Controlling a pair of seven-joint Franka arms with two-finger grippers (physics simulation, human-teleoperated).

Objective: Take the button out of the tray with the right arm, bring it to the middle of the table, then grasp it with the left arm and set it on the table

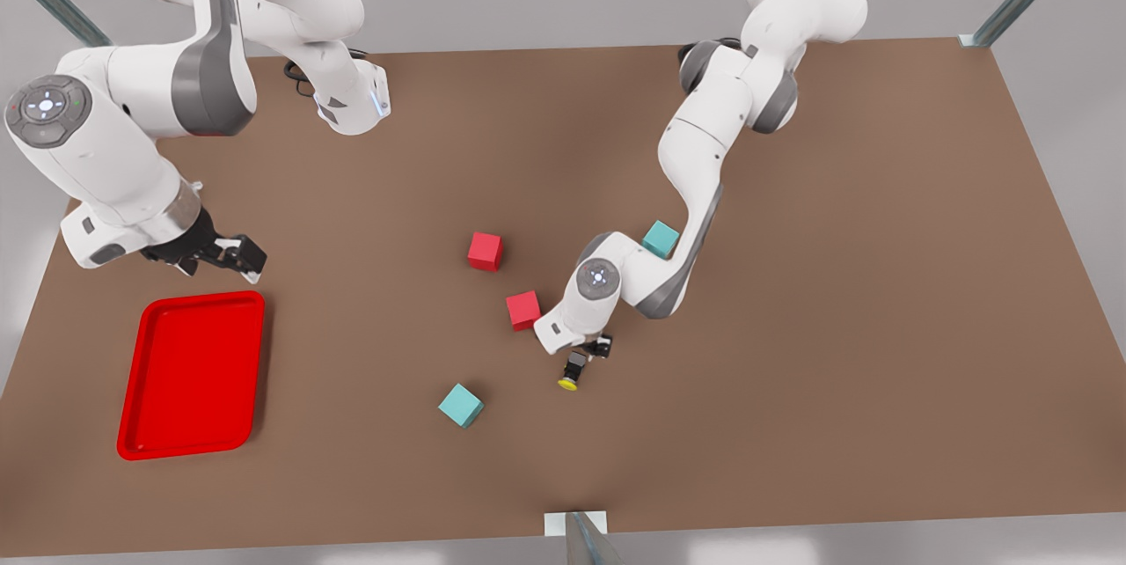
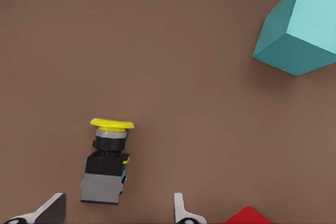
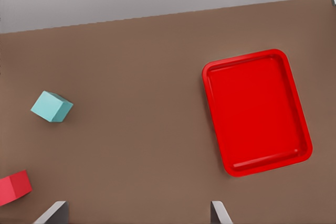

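The button (image 1: 572, 373) lies on its side on the brown table (image 1: 792, 327) near the middle, yellow cap pointing toward the front edge. My left gripper (image 1: 591, 350) hovers right behind it, open. In the left wrist view the button (image 2: 106, 166) sits between the spread fingertips (image 2: 52, 209), touching neither, closer to one of them. My right gripper (image 1: 230, 255) hangs open at the front view's left, just behind the red tray (image 1: 145, 389). The right wrist view shows the tray (image 3: 212, 77) ahead of the open right gripper (image 3: 137, 214).
Two red cubes (image 1: 485, 251) (image 1: 523, 310) sit beside the left arm's wrist. One teal cube (image 1: 461, 405) lies toward the front edge, another (image 1: 661, 239) behind the left arm. The near teal cube (image 2: 299, 30) stands off from the button. A post (image 1: 576, 530) marks the front edge.
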